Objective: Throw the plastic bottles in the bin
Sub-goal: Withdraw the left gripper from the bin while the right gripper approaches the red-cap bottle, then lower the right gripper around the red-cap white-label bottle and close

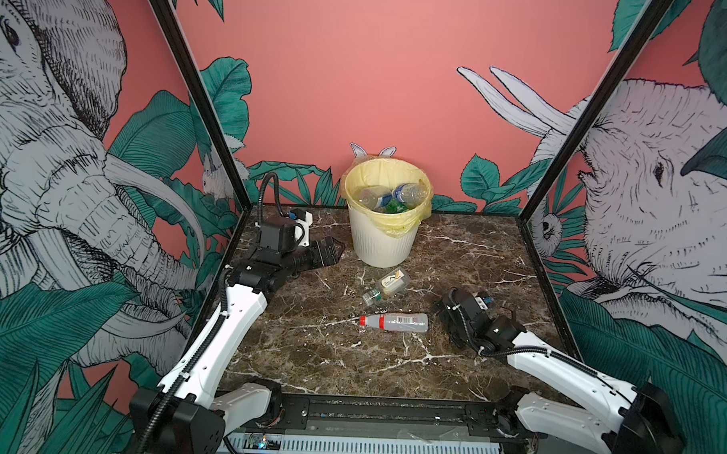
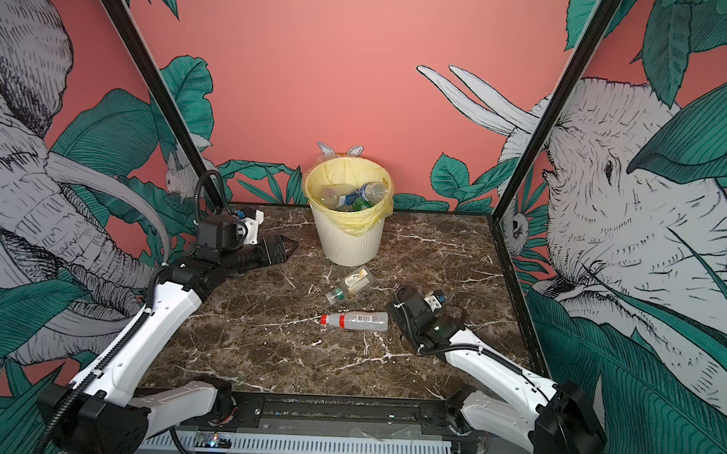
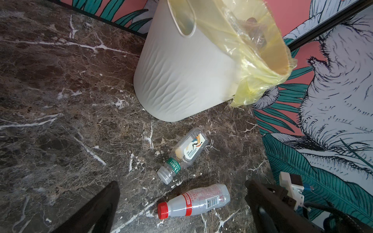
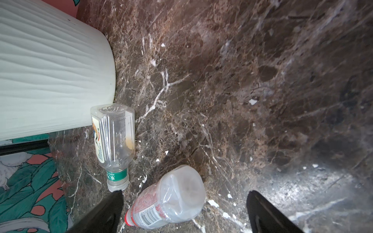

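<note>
White moulded link shells on left arm (image 1: 207, 355), right arm (image 1: 564, 376); small dark screw heads, black joint housings. Black corrugated cable (image 1: 511, 352) along each link, white ties. Black shoulder blocks (image 1: 180, 429) at base. Box-shaped black motor housing (image 1: 276, 233) behind left wrist. White wrist bracket (image 1: 303, 224), blue connector. Small green light (image 2: 436, 327) on right arm joint. Matte black tapered fingers (image 4: 105, 213) on left gripper (image 3: 181, 181), right gripper (image 4: 184, 193).

gripper (image 4: 184, 193) spread (above bottle base) | red-label bottle (image 4: 167, 199) lying | green-band bottle (image 4: 115, 141) beside bin (image 4: 50, 70)
</note>
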`<action>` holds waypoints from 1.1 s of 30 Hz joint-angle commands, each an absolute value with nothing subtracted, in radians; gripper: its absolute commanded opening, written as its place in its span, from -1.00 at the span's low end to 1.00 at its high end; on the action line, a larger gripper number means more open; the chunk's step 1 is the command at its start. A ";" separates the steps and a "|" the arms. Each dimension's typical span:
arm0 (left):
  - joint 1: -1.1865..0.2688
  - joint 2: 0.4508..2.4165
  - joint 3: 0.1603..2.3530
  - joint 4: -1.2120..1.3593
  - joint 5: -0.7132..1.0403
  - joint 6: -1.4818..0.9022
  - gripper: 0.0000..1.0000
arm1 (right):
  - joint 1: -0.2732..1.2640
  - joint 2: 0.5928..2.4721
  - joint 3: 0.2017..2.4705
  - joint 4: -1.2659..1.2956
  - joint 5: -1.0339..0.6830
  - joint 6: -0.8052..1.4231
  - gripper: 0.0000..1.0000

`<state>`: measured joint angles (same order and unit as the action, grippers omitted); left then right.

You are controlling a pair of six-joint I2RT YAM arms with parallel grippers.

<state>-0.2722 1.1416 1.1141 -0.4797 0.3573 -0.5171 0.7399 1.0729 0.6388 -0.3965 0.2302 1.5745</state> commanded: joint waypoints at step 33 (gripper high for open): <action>-0.264 1.100 0.957 -0.466 0.357 -0.531 0.99 | 0.874 1.386 0.627 -0.107 0.254 2.074 0.64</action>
